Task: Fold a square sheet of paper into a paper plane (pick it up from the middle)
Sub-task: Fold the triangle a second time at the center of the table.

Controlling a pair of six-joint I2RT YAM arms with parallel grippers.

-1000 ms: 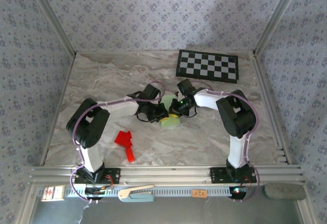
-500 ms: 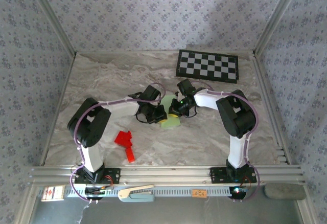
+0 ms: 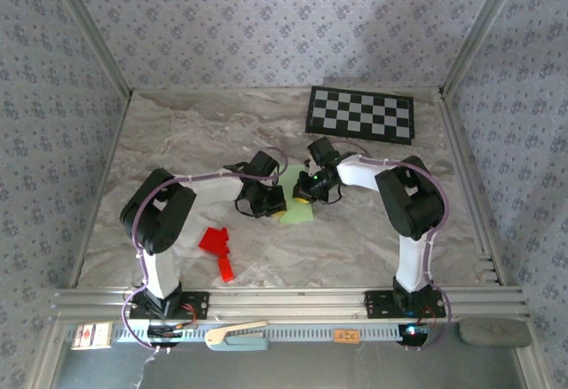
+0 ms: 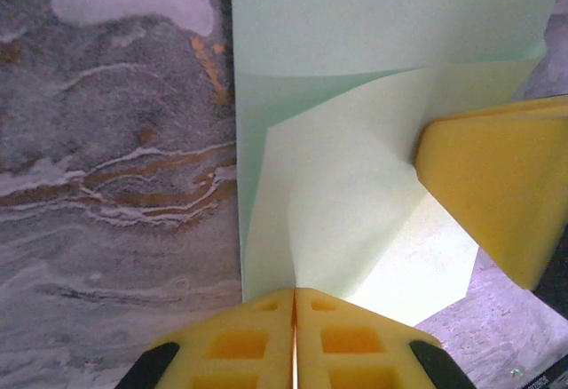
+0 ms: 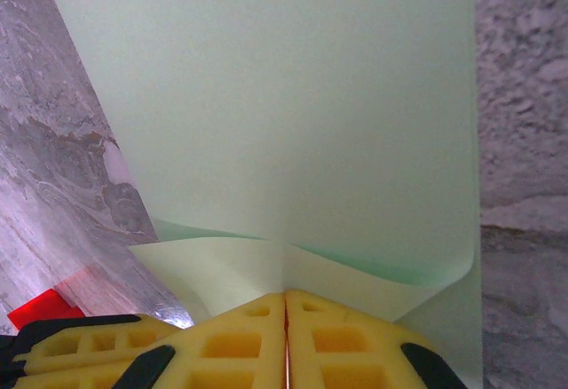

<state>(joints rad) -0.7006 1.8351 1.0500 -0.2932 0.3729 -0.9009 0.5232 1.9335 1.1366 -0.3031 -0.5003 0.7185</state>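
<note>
Centre of the top view, just right of middle: the square sheet of paper (image 3: 299, 212) lies flat on the marble table (image 3: 177, 140), partly folded, with both wrists crowded over it. The left gripper (image 3: 275, 202) has its jaws closed tight with nothing between them. Its tips rest on the sheet's near point, bottom centre of the left wrist view, probably pinning it so it can't slide. The right gripper (image 3: 303, 195) is also closed, tips down on the one turned-in flap, likely pressing its crease flat. The flap curls up slightly, so the crease looks soft. Red paper shape (image 3: 217, 249) lower left and checkerboard (image 3: 359, 112) upper right, both well apart, not involved.
</note>
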